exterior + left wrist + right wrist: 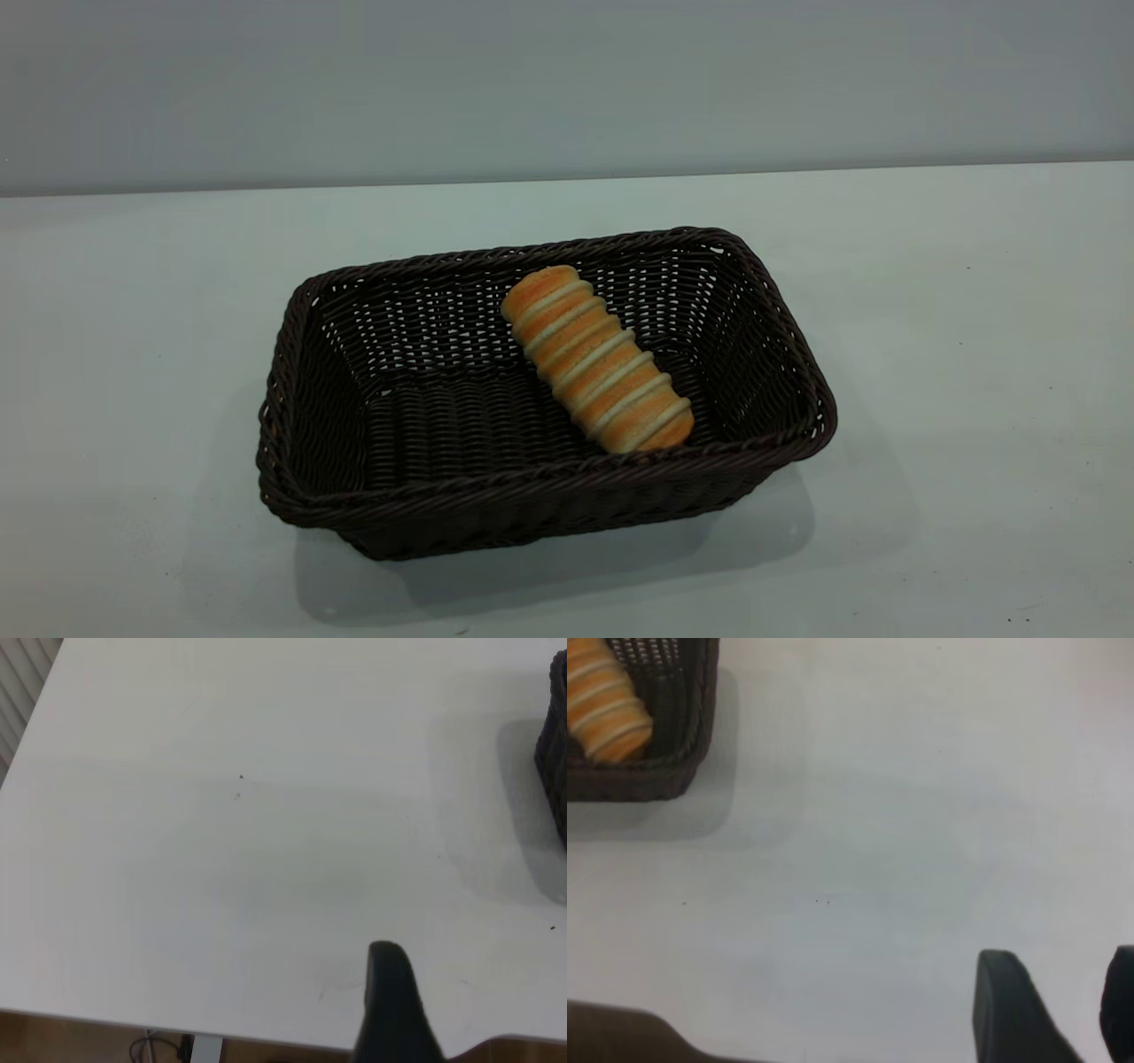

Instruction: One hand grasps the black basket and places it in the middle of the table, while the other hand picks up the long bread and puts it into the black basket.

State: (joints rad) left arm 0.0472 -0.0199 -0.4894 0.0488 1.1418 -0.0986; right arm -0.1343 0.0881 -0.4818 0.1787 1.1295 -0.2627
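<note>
The black basket (310, 390) sits in the middle of the table (974, 372). The long bread (595, 359) lies slanted inside it, in its right half, one end against the near wall. Neither gripper appears in the exterior view. In the left wrist view my left gripper (394, 992) shows only in part, over bare table, with a corner of the basket (554, 771) far off. In the right wrist view my right gripper (1067, 1010) is open and empty above bare table, well away from the basket (673, 771) and the bread (607, 709).
The table's near edge (266, 1041) runs close under the left gripper, with floor beyond. The table's edge (673, 1036) shows in the right wrist view too. A grey wall (567, 80) stands behind the table.
</note>
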